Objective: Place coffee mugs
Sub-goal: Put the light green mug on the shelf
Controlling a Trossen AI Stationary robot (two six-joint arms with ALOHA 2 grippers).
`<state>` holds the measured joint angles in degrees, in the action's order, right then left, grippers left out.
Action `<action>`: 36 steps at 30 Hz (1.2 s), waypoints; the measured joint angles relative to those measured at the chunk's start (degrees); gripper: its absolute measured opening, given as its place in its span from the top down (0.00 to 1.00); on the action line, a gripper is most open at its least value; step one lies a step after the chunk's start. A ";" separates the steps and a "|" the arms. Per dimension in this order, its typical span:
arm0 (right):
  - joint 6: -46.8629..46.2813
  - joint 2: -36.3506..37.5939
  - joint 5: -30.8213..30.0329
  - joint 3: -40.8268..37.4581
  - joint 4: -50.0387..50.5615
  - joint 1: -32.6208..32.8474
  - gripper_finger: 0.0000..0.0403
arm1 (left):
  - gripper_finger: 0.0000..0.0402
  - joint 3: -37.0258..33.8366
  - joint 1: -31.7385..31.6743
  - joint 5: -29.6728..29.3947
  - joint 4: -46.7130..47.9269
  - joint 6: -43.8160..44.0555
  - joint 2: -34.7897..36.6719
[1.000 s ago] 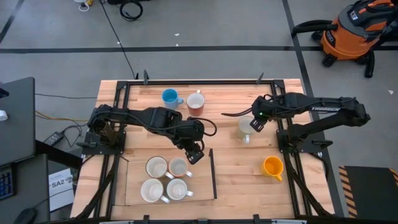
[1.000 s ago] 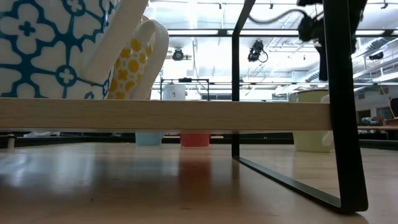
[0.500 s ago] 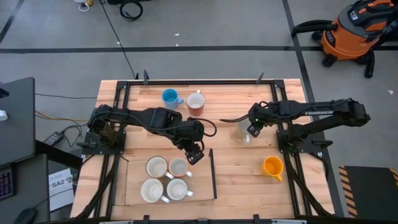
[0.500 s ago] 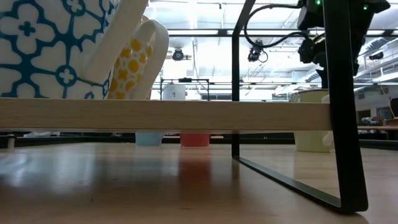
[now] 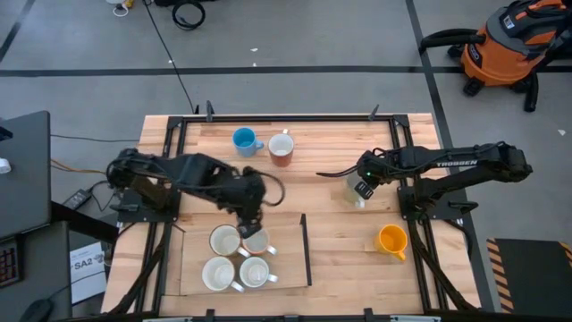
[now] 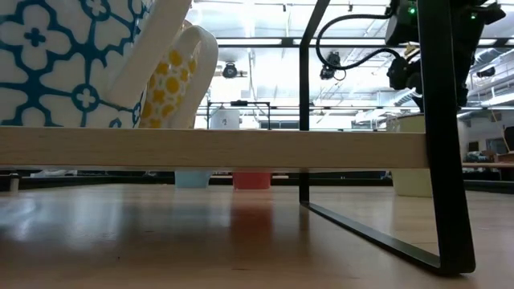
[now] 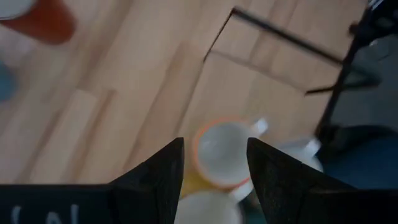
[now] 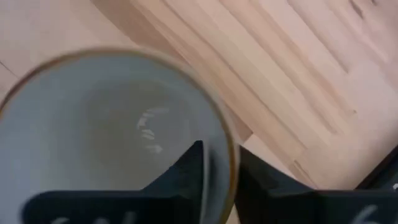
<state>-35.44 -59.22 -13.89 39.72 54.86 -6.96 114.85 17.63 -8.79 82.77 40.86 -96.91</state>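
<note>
Since a second ago, right gripper (image 5: 361, 190) has clamped the pale mug's (image 5: 352, 186) wall; left gripper (image 5: 253, 219), fingers spread, has retreated toward nine o'clock, so lifting looks next.

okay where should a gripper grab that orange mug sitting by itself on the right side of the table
Judging from above, take the orange mug by its rim wall, one finger inside and one outside, coming straight down. It stands upright with its mouth open to the top. Its handle points toward the table's front right, so pinch the wall on the opposite side, where nothing stands close by.
</note>
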 joint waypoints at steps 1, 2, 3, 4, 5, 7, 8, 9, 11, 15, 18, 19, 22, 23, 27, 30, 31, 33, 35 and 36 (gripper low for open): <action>-0.03 0.01 0.32 0.03 -0.07 0.00 0.88 | 0.55 0.00 1.32 -0.94 1.77 -0.06 0.74; -0.31 0.15 0.61 0.09 -0.31 0.00 0.91 | 0.55 0.00 2.60 -1.57 3.07 -0.13 1.39; -0.39 0.15 1.07 0.11 -0.44 -0.02 0.92 | 0.55 0.00 4.02 -2.08 3.72 -0.20 2.04; -0.84 0.13 1.30 0.13 -0.42 0.00 0.92 | 0.55 0.00 5.60 -2.79 4.16 -0.20 2.56; -1.07 0.13 1.58 0.13 -0.78 -0.01 0.92 | 0.55 0.00 7.05 -3.73 4.35 -0.23 3.01; -1.97 0.03 2.22 0.11 -1.95 -0.02 0.92 | 0.55 0.02 10.03 -6.33 4.33 -0.36 3.53; -2.27 -0.01 3.01 0.18 -2.63 -0.02 0.92 | 0.55 0.02 11.40 -7.67 4.45 -0.33 3.68; -2.37 -0.14 4.23 0.58 -2.84 0.00 0.92 | 0.55 0.02 12.68 -8.84 4.64 -0.33 3.70; -2.33 -0.20 6.07 1.87 -3.47 0.02 0.92 | 0.55 0.02 14.91 -10.22 5.27 -0.31 3.70; -2.39 -0.31 6.73 5.97 -6.23 0.02 0.92 | 0.55 -3.15 17.54 -10.96 4.13 -0.90 4.32; -2.31 -1.27 6.16 9.65 -7.25 0.02 0.92 | 0.55 -10.60 18.57 -11.09 1.06 -1.02 6.92; -2.16 -1.79 5.99 11.11 -8.09 0.02 0.92 | 0.55 -13.62 18.56 -11.03 -0.62 -1.12 8.36; -1.11 -4.28 5.99 15.61 -10.95 0.02 0.92 | 0.55 -23.95 18.50 -10.65 -5.76 -1.01 13.60; -0.46 -5.60 6.01 17.19 -11.17 0.02 0.92 | 0.55 -27.34 18.27 -10.55 -7.75 -0.81 15.70; 2.74 -12.74 6.01 24.95 -11.03 0.02 0.92 | 0.55 -39.43 16.92 -10.59 -13.85 1.92 25.27; 5.67 -19.24 6.01 31.85 -11.49 0.02 0.92 | 0.55 -46.12 15.13 -10.78 -17.02 3.12 31.53; 6.90 -21.58 6.03 34.33 -11.43 0.02 0.92 | 0.55 -47.88 14.53 -10.92 -17.42 3.50 33.42; 9.35 -26.26 6.04 39.38 -11.34 0.02 0.92 | 0.55 -50.81 13.35 -11.07 -18.52 3.53 36.84; 11.67 -30.79 6.05 44.71 -11.43 0.00 0.92 | 0.55 -53.08 12.14 -11.17 -19.35 3.50 39.59; 12.68 -33.14 6.03 47.48 -11.46 -0.02 0.92 | 0.55 -54.07 11.62 -11.15 -19.21 3.54 40.67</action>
<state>-22.76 -92.36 -7.86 87.21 43.40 -6.98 60.77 29.25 -19.94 63.57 44.40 -56.24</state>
